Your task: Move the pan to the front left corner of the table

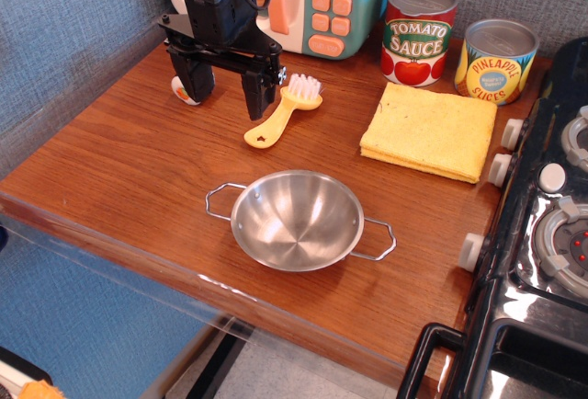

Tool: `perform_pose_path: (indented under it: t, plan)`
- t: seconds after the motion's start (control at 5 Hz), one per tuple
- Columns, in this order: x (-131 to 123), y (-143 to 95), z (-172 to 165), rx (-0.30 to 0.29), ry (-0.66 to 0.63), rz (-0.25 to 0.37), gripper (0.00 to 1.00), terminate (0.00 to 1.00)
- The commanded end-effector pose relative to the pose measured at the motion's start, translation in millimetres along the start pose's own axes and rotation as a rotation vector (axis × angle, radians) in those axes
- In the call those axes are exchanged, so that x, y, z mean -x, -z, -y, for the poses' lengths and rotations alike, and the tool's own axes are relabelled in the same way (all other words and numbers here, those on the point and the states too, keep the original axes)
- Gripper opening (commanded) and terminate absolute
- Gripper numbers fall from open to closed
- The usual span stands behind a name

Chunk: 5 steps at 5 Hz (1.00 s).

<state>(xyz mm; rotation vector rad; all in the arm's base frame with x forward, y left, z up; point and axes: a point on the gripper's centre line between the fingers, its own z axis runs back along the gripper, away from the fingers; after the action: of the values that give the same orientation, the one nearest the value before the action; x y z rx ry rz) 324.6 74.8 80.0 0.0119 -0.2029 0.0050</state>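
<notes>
The pan (pixel 296 221) is a shiny round steel bowl with two thin wire loop handles. It sits upright on the brown wood table (pixel 129 169), near the middle of the front edge. My gripper (pixel 226 94) is black, hangs at the back left of the table, and is open and empty, its two fingers spread apart and pointing down. It is well behind and to the left of the pan, not touching it.
A yellow brush (pixel 280 114) lies just right of the gripper. A small white ball-like object (pixel 184 92) shows behind the left finger. A folded yellow cloth (pixel 430 131), a tomato sauce can (pixel 418 33), a pineapple can (pixel 496 61), a toy microwave (pixel 317 4) and a black toy stove (pixel 542 233) are also there.
</notes>
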Motion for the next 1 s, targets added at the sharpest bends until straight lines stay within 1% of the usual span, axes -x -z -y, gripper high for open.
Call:
perform_pose_path:
  t: [0.0,0.4,0.8]
  plan:
    - [0.0,0.0,0.0,0.000,0.000,0.000,1.00,0.00]
    - [12.0,4.3,19.2,0.019,0.068,-0.024,1.00,0.00]
    - [31.7,12.9,43.7,0.039,0.158,-0.073,1.00,0.00]
